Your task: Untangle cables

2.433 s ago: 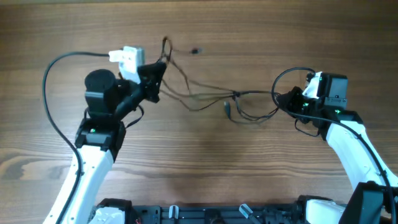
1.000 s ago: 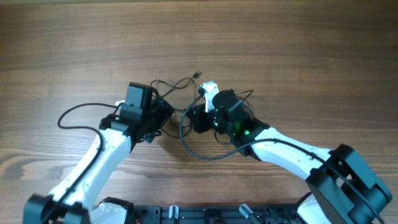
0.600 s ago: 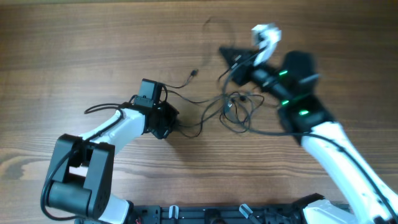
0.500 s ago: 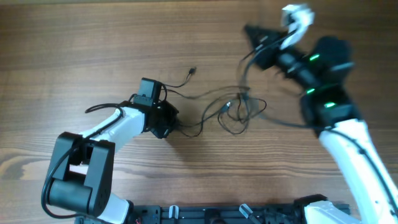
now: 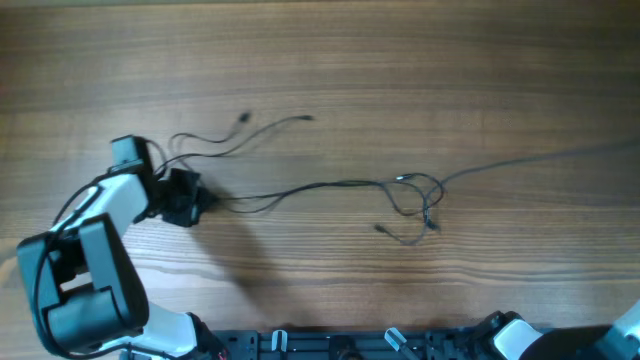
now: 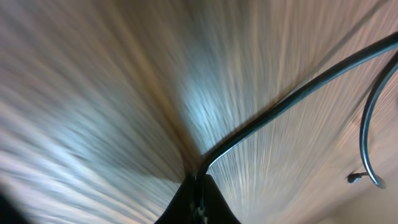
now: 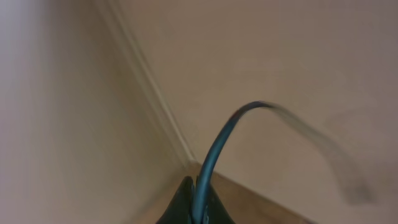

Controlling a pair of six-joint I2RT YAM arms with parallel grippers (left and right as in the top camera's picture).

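While both pairs of jaws are clamped shut on the cables [image 5: 330,185], the left gripper [image 5: 188,197] sits at the left of the table [image 5: 400,60] and the right gripper [image 7: 196,199] beyond its right edge. The strands stretch lengthwise between them, their knot [image 5: 418,197] lying right of centre.

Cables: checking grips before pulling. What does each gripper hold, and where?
Left gripper pinches a cable near the bunch's left end; right gripper pinches another cable, where along it unclear.

One cable [image 5: 540,158] blurs toward the right edge of the tabletop [image 5: 400,60] and is cut off there. The right gripper [image 7: 196,199] is out of the overhead view. The plug ends [image 5: 382,229] are too tiny to identify.
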